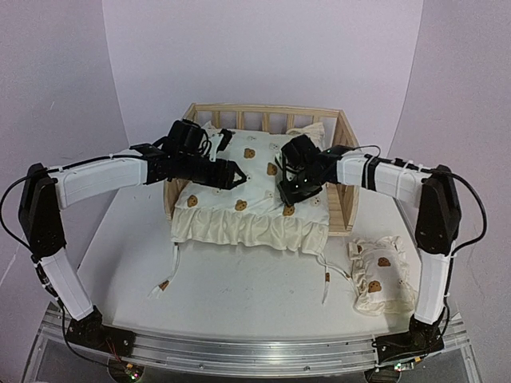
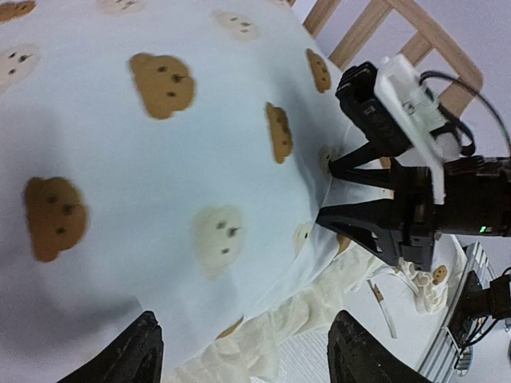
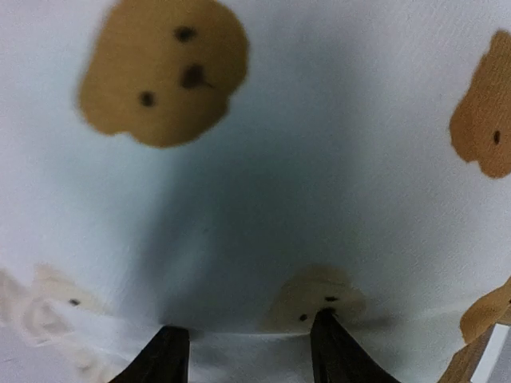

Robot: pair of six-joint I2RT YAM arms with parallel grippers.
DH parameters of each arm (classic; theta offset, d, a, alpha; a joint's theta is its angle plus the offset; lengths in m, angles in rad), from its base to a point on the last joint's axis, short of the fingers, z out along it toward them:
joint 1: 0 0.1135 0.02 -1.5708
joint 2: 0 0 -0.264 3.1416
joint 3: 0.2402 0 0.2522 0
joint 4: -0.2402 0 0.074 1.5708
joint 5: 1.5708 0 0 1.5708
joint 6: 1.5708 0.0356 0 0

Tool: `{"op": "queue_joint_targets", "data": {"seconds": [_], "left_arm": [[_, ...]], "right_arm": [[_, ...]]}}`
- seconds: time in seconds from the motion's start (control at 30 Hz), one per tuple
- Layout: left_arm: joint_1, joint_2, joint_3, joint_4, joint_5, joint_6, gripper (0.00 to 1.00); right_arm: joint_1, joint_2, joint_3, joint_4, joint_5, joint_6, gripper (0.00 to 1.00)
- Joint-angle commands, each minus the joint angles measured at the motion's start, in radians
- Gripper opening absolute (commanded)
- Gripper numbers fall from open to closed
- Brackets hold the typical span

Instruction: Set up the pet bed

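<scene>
The pet bed point(image 1: 263, 110), a light pine frame with slatted rails, stands at the back middle of the table. The cream bear-print cushion point(image 1: 255, 209) lies in it, and its ruffled front edge hangs over the open front. My left gripper point(image 1: 238, 174) is open just above the cushion's left half; in the left wrist view point(image 2: 246, 339) nothing is between its fingers. My right gripper point(image 1: 289, 194) is open with its fingertips point(image 3: 326, 323) pressed onto the cushion point(image 3: 319, 144) near the right side. It shows in the left wrist view point(image 2: 351, 195) too, with the bed's rails point(image 2: 375, 32) behind it.
The small matching bear-print pillow point(image 1: 382, 275) lies on the table at the front right, beside the right arm. The cushion's loose ties point(image 1: 169, 275) trail over the table in front of the bed. The white table point(image 1: 255, 303) ends at a metal rail near the arm bases.
</scene>
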Motion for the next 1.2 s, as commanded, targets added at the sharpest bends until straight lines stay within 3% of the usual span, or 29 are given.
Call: {"op": "queue_joint_targets", "data": {"seconds": [0.0,0.1,0.2,0.27,0.37,0.43,0.53,0.7,0.8,0.97,1.07,1.17], "left_arm": [[0.014,0.001,-0.039,0.11,-0.026,-0.047,0.72],[0.014,-0.023,-0.074,0.131,-0.015,-0.055,0.75],[0.013,-0.047,-0.105,0.153,-0.007,-0.067,0.8],[0.009,-0.062,-0.131,0.184,0.014,-0.072,0.83],[0.001,-0.079,-0.169,0.223,0.016,-0.069,0.88],[0.0,-0.081,-0.183,0.23,-0.013,-0.073,0.89],[0.0,-0.065,-0.177,0.219,-0.074,-0.081,0.89],[0.033,0.064,-0.086,0.102,-0.173,-0.107,0.78],[0.107,0.175,-0.018,0.024,-0.236,-0.106,0.76],[0.184,0.256,0.102,-0.068,-0.398,-0.037,0.76],[0.151,0.185,0.097,-0.05,-0.302,0.007,0.82],[0.052,0.09,0.088,-0.042,-0.22,0.11,0.91]], "right_arm": [[-0.03,0.098,-0.048,0.011,0.432,-0.078,0.58],[-0.027,0.092,-0.03,-0.059,0.456,-0.049,0.59],[-0.015,-0.042,-0.073,-0.048,0.381,-0.016,0.66],[-0.015,-0.114,-0.072,-0.064,0.257,-0.001,0.79],[-0.015,-0.203,-0.051,-0.128,-0.003,-0.008,0.85],[-0.015,-0.279,-0.087,-0.142,-0.071,-0.006,0.88],[-0.015,-0.407,-0.192,-0.142,-0.065,-0.003,0.91],[-0.015,-0.5,-0.331,-0.141,-0.071,0.038,0.87],[-0.015,-0.561,-0.4,-0.14,-0.003,0.081,0.82],[-0.019,-0.699,-0.492,-0.142,0.17,0.111,0.86],[-0.055,-0.743,-0.524,-0.156,0.232,0.125,0.86],[-0.139,-0.769,-0.561,-0.138,0.144,0.118,0.87]]}}
